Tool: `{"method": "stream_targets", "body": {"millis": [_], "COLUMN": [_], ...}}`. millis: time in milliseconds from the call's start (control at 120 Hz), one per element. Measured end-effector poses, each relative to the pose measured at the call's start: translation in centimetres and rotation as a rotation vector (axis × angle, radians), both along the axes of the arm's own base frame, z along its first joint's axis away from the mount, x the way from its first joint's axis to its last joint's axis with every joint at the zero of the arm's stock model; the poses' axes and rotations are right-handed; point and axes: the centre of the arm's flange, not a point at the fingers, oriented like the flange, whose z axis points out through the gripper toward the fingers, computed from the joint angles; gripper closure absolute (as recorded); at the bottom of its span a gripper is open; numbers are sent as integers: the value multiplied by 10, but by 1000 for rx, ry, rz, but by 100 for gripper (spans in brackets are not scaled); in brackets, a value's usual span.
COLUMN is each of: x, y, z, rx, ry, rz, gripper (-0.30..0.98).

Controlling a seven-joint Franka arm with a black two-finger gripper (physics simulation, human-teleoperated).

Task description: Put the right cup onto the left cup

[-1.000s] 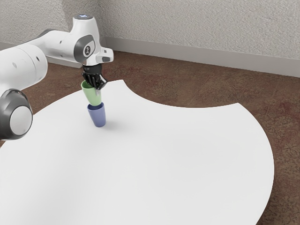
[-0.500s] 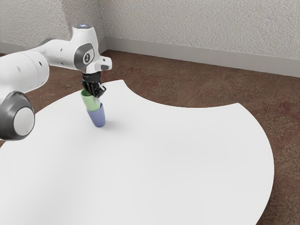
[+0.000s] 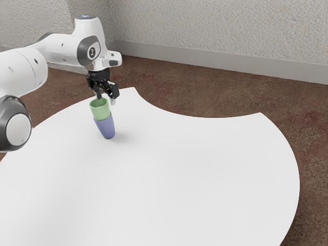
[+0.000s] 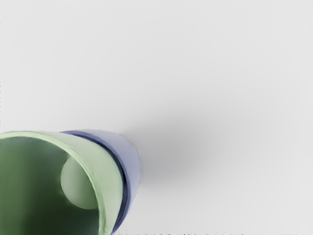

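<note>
My gripper is open just above the green cup's rim, its two fingertips apart with nothing held between them. The green cup sits with its lower part inside the blue cup, which stands on the table. In the wrist view the green cup opens toward the camera, and the blue cup surrounds its lower part. The green cup hides the inside of the blue one.
A white table with a curved edge lies under the cups. Beyond it are brown floor and a pale wall. The arm reaches in from the exterior view's left.
The green cup came down into the blue cup. My gripper has since opened, let go of it and risen above its rim. The blue cup stays about where it was.
</note>
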Motion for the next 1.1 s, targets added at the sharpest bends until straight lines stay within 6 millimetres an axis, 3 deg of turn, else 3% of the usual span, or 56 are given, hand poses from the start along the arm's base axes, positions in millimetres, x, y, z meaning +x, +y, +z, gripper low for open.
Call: {"method": "stream_targets", "body": {"millis": [200,467,842,1100], "x": [-20,-56,-119,-140], "y": [-22,-52,-113,-130], "z": [31,47,73,93], "rx": [-22,-49,-85,-77], "ry": [2,32,68,78], "rz": [-17,-14,-47,-40], "gripper": [5,1,0,0]}}
